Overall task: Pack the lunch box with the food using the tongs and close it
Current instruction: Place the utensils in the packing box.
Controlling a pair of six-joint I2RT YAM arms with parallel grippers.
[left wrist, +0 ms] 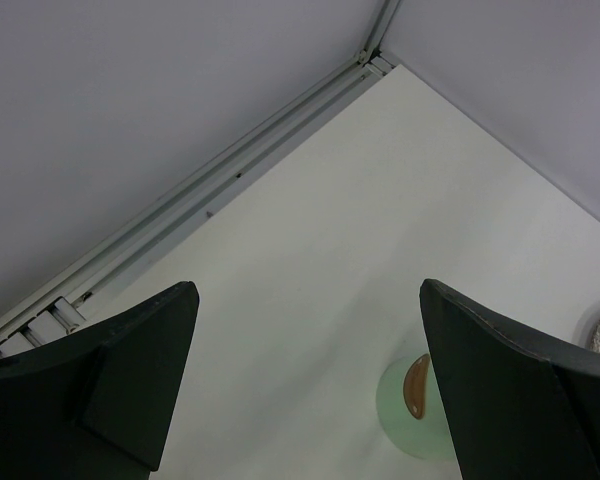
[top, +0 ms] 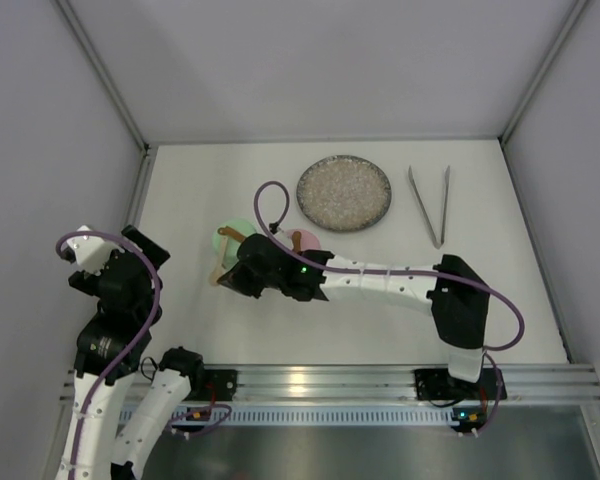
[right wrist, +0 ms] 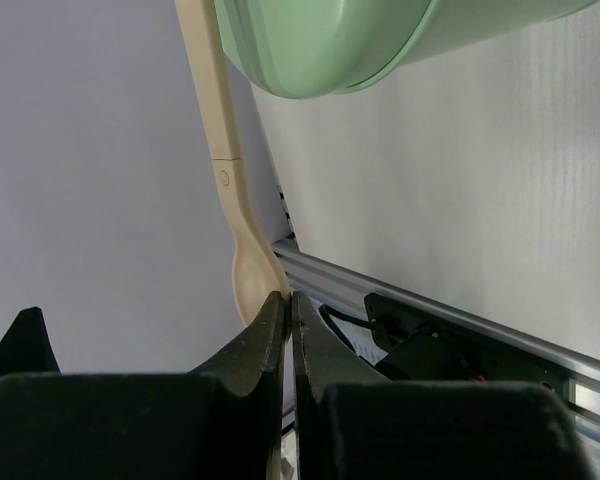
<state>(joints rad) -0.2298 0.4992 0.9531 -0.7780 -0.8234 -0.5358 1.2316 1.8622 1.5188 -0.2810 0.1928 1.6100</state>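
The tongs [top: 430,205] lie on the table at the far right, away from both arms. The lunch box [top: 232,233] is a mint-green round tub [right wrist: 320,40] with a brown clasp [left wrist: 415,390]. My right gripper [top: 236,284] reaches across it and covers most of it. Its jaws [right wrist: 288,295] are shut on the end of a cream spoon. My left gripper [top: 115,258] hangs at the left, open [left wrist: 308,290] and empty, facing the far left corner. No food shows.
A speckled grey round plate [top: 343,192] sits at the back middle, with nothing visible on it. A pink round piece [top: 306,240] shows beside the right arm. Grey walls close in the left, back and right sides. A metal rail [top: 380,385] runs along the near edge.
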